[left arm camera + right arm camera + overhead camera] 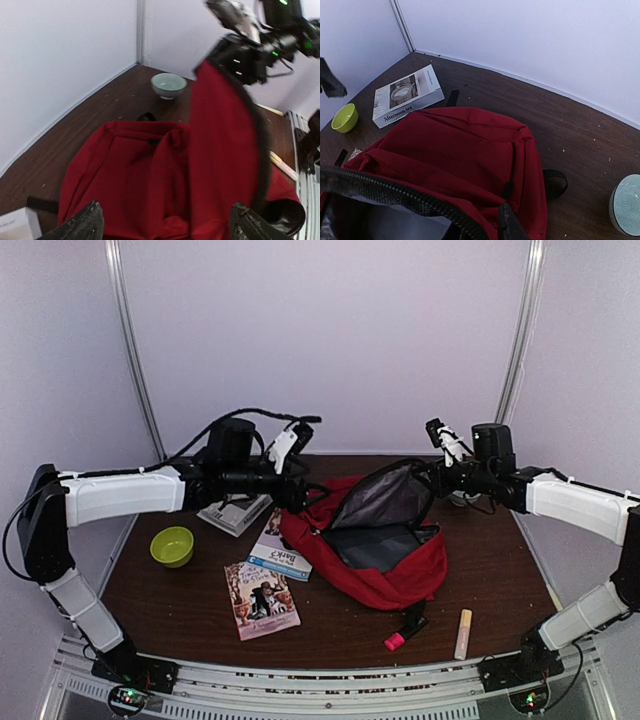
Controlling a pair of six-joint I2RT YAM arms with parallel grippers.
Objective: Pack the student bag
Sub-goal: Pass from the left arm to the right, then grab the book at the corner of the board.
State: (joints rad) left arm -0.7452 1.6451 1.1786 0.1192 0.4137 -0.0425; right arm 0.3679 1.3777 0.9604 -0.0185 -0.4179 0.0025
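1. The left pincer [168, 226] has its black fingers spread wide. It hangs over the left edge of the student bag [400, 578] and clamps nothing.
2. A round lime-green bowl [172, 546] sits well apart from that pincer, to its left and nearer the arm bases.
3. A flat white boxed book [407, 95] lettered "Afternoon tea" lies just beside the left pincer, on its near side.
4. A thin blue-and-white booklet [279, 553] touches the bag's left edge below the left pincer. An illustrated paperback [262, 600] lies nearer still. Neither title can be read.
5. The student bag, a large soft red fabric backpack with a black zip, lies on the brown wooden table [500, 570] between the two pincers, its mouth open on grey lining.
6. A black marker with a pink cap [404, 631] and a cream-yellow stick [464, 633] lie near the table's front edge, well below the right pincer [441, 478].
7. The right pincer grips the bag's zip rim and holds the flap raised.
8. A pale teal ceramic bowl [626, 205] stands just beside the right pincer.
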